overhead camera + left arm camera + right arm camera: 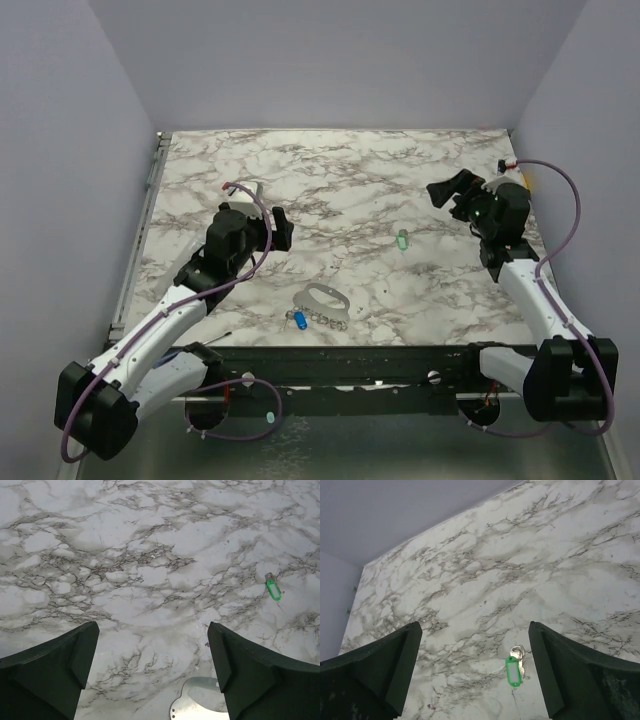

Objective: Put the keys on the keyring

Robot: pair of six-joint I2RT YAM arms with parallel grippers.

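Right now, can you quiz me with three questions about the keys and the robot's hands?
1. True or false: the green key is already hanging on the keyring.
2. Which key lies nearer the keyring? A. the blue key. B. the green key. C. both equally near.
3. Fill in the gap: the left gripper and the right gripper both have their jaws ____ and hold nothing.

Key:
1. False. The green key lies alone on the table, apart from the keyring.
2. A.
3. open.
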